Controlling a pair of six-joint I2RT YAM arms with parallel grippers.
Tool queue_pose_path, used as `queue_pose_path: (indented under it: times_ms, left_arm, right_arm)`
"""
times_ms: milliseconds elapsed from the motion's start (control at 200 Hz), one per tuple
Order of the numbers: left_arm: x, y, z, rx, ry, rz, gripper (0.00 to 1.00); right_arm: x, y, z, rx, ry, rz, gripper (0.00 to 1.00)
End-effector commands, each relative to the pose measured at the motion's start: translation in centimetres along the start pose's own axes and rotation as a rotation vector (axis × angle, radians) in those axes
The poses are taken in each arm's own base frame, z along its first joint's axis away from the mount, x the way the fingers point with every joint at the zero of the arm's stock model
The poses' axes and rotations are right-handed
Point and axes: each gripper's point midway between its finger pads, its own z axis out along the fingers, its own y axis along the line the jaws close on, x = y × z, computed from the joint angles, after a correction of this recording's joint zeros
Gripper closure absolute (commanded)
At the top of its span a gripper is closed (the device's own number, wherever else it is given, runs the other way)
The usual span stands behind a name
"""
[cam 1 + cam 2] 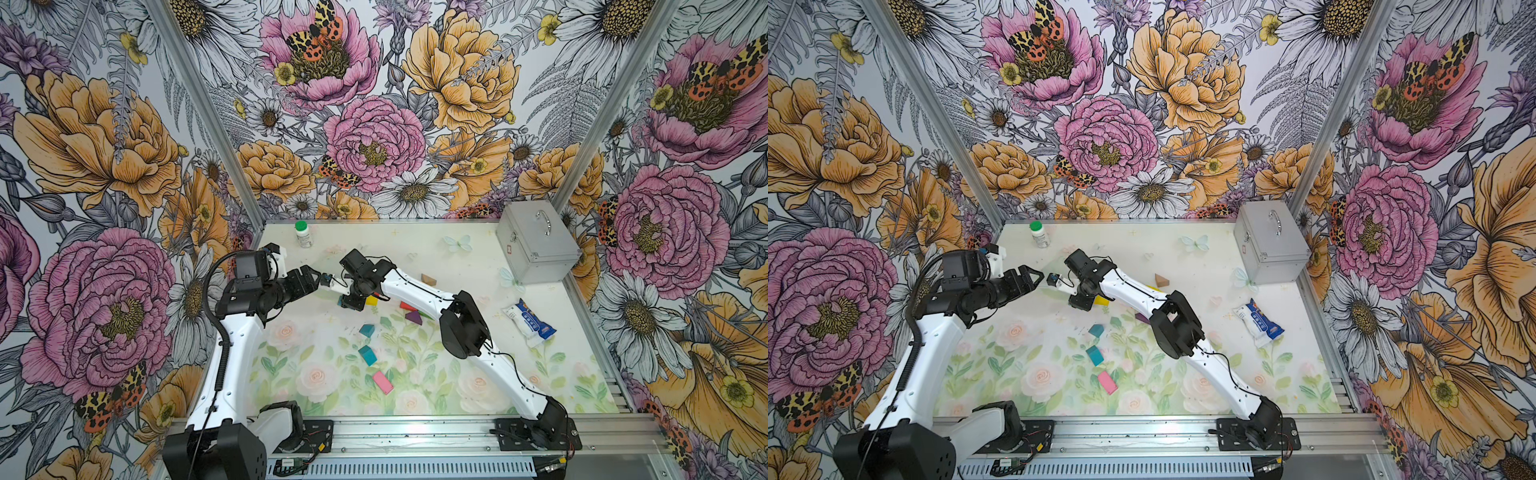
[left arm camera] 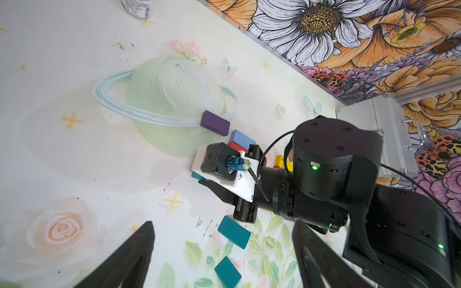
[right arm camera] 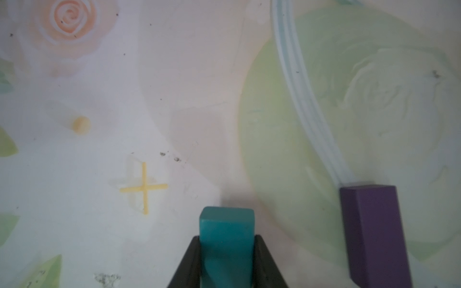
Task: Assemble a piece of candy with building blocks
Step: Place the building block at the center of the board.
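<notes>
My right gripper (image 3: 227, 238) is shut on a teal block (image 3: 227, 249) that stands on end between its fingers, low over the mat. A purple block (image 3: 374, 232) lies flat close beside it. In the left wrist view the purple block (image 2: 215, 122) sits by light blue (image 2: 242, 139), red (image 2: 237, 147) and yellow (image 2: 282, 162) blocks, partly hidden by the right wrist. My left gripper (image 2: 223, 224) is open and holds nothing, raised just left of the right wrist. Two teal blocks (image 1: 367, 330) (image 1: 367, 355), a pink block (image 1: 382, 382), a purple triangle (image 1: 414, 318) and a tan triangle (image 1: 428, 278) lie loose.
A silver case (image 1: 536, 241) stands at the back right corner. A white bottle with a green cap (image 1: 303, 234) is at the back left. A blue-and-white snack packet (image 1: 528, 323) lies at the right. Aluminium frame posts and floral walls close in the table.
</notes>
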Motion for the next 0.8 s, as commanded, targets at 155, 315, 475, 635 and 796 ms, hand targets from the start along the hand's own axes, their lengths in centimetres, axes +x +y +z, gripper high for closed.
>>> queue_pose_path:
  times_ms: [155,315,475,635,796]
  left_arm:
    - [-0.6,-0.5,-2.1,-0.018,-0.045,0.041,0.14]
    - [-0.4,-0.6,-2.3,-0.02,-0.045,0.045,0.13]
    - [-0.4,-0.4,-2.2,-0.031,-0.042,0.048,0.13]
    - [-0.7,-0.3,-2.0,-0.048,-0.036,0.054,0.15]
    - [-0.5,-0.6,-1.0,-0.071,-0.005,0.095,0.15]
  right_arm:
    - [-0.5,0.0,0.0,0.017,-0.001,-0.04,0.64]
    - [-1.7,0.2,-1.1,0.021,-0.027,-0.036,0.5]
    - [-4.2,0.1,-4.4,0.026,-0.096,-0.007,0.43]
    - [-6.0,0.7,-9.6,-0.052,-0.191,0.071,0.42]
    - [-5.0,1.6,-13.9,-0.057,-0.199,0.148,0.23]
